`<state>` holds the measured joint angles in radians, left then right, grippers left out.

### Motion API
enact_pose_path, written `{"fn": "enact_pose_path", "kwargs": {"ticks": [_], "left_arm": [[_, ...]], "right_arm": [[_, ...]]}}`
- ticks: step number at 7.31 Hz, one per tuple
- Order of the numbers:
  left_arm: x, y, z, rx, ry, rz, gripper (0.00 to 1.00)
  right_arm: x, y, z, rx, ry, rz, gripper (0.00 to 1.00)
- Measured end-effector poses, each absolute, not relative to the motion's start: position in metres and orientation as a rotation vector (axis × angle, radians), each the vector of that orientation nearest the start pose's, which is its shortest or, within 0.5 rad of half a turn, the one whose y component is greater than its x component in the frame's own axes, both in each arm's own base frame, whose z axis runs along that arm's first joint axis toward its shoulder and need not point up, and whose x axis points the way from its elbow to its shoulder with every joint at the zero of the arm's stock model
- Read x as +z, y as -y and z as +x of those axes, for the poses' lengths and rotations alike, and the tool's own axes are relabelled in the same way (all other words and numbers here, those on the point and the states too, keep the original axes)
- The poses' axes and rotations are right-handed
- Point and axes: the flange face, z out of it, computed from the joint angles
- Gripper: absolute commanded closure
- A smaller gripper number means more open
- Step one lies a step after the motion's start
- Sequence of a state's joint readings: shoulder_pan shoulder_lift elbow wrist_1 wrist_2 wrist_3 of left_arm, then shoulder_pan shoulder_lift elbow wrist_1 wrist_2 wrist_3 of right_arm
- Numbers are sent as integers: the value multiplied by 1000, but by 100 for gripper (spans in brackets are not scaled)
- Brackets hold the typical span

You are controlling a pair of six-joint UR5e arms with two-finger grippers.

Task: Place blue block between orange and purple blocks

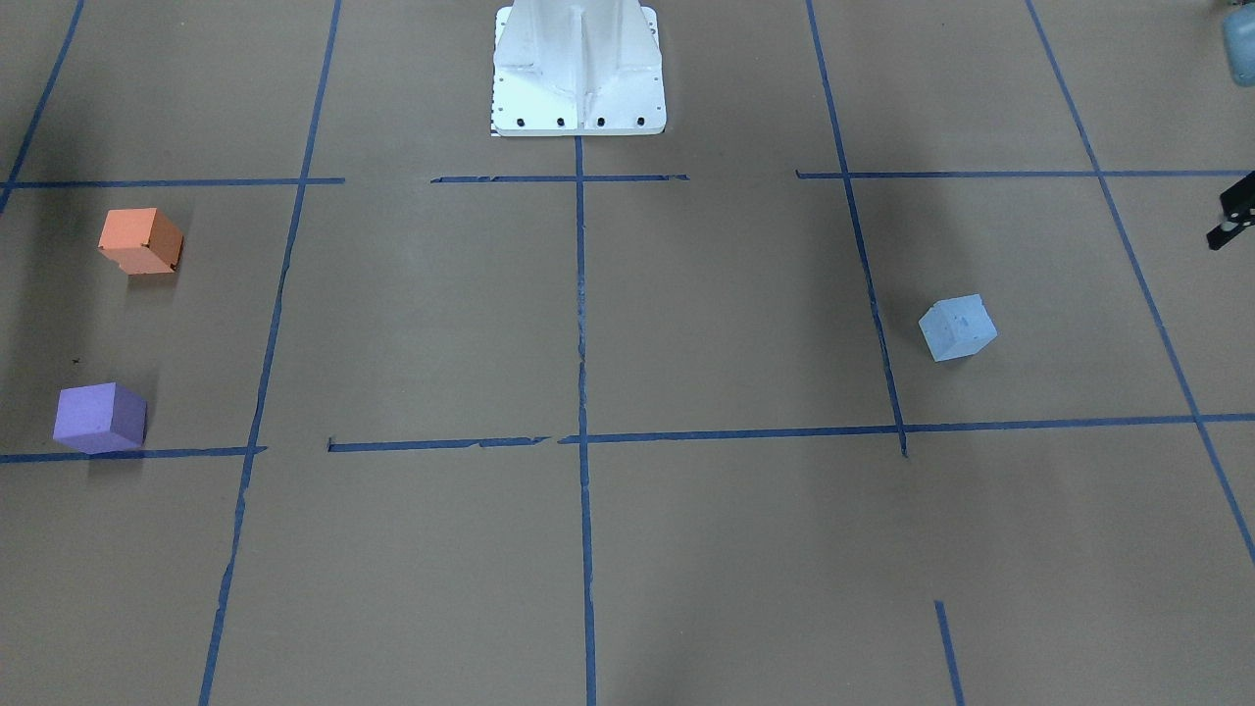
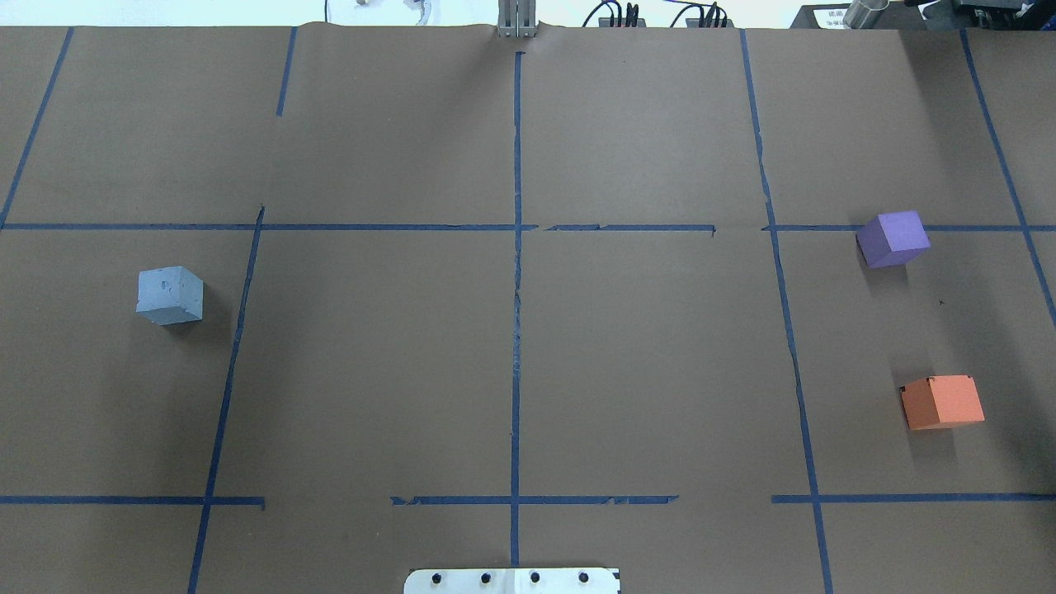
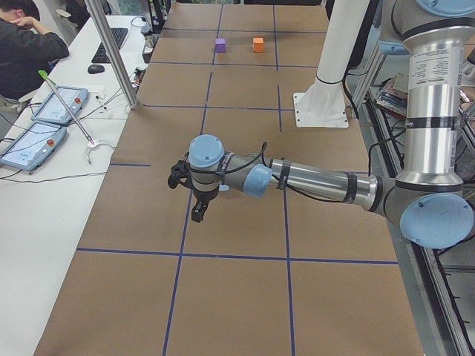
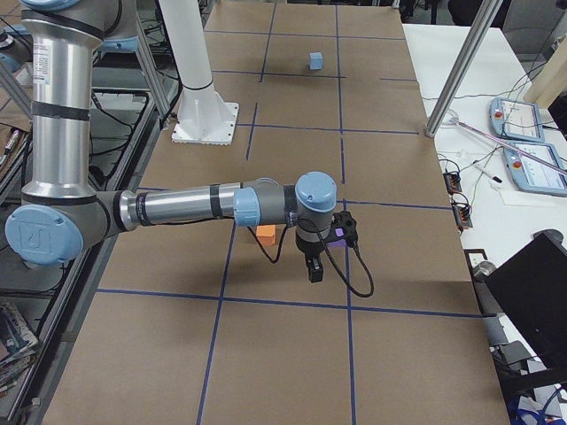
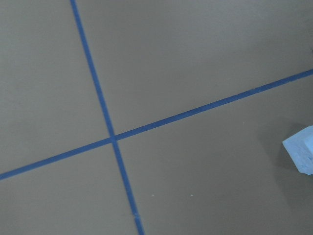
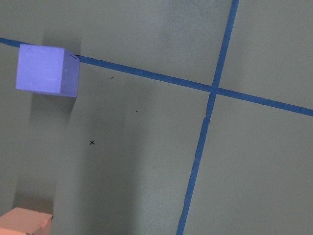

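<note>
Okay, table (image 2: 371,371): covered in brown paper, split into big squares by blue tape lines (image 2: 516,330)
Robot mount: white base plate (image 1: 578,98) at the middle of the robot's edge
Room: side desk (image 3: 44,193) along the far edge with two teach pendants (image 3: 37,141) and a keyboard (image 3: 115,37); a person (image 3: 26,44) sits at it
Blue block (image 2: 170,295): flat on the paper on the robot's left side, just beside a tape line, nothing touching it
Orange block (image 2: 942,402): way over on the robot's right, nearer the robot
Purple block (image 2: 893,238): same side, farther out, its far edge on a tape line
Gap between those two: bare paper with a tiny black x mark (image 6: 92,143)
Left gripper (image 3: 197,216): hangs pointing down above the table; can't tell how its fingers are set
Right gripper (image 4: 313,270): also pointing down, close to the orange and purple pair and partly covering them in the right-side view; finger spread unclear too
</note>
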<state>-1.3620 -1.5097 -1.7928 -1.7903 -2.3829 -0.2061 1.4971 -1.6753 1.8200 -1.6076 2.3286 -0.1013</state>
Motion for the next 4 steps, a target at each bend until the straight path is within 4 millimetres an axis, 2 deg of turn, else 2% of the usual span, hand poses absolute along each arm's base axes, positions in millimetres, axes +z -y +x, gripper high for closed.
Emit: {"fn": "enact_pose_path", "kwargs": {"ticks": [2, 4], "left_arm": [[534, 476, 122, -34, -901, 101, 0], [514, 474, 201, -174, -898, 96, 0]], "right_arm": [[590, 454, 31, -207, 758, 113, 0], [590, 454, 32, -207, 757, 112, 0]]}}
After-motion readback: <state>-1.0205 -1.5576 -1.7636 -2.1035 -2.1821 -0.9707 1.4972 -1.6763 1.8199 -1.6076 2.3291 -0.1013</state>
